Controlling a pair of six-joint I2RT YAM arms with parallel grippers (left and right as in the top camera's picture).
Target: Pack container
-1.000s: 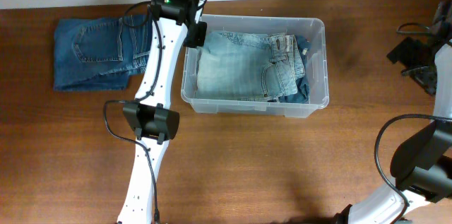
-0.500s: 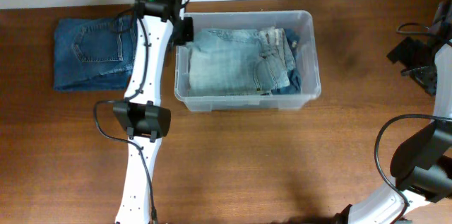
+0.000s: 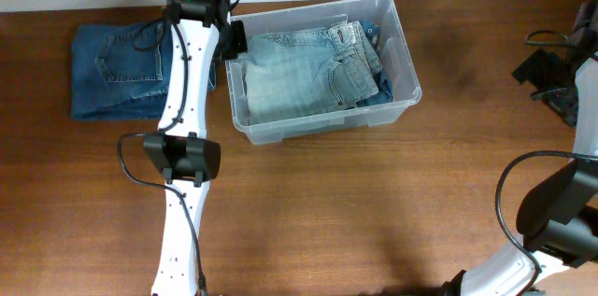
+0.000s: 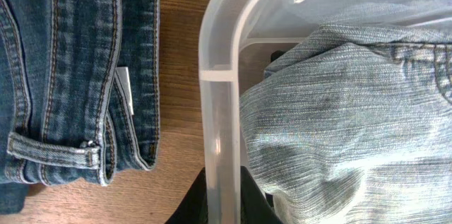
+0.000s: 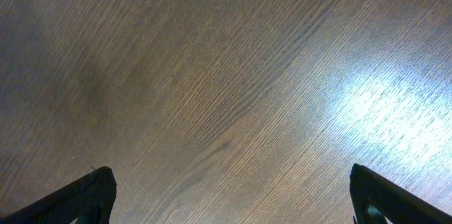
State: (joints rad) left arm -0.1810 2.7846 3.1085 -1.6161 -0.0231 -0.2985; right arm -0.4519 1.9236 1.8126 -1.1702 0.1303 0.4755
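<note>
The clear plastic container sits at the table's back middle, skewed a little, with folded light-blue jeans inside. My left gripper is shut on the container's left wall. In the left wrist view the two dark fingers pinch the translucent rim, with the light jeans to the right. A folded dark-blue pair of jeans lies on the table left of the container, also in the left wrist view. My right gripper is open and empty over bare wood, at the far right in the overhead view.
The brown wooden table spreads in front of the container. My left arm runs from the front edge up to the container's left side. A white wall borders the table's back edge.
My left gripper has dragged the container leftward and toward the back, turning it slightly counter-clockwise. The jeans inside moved with it. The right arm has not moved.
</note>
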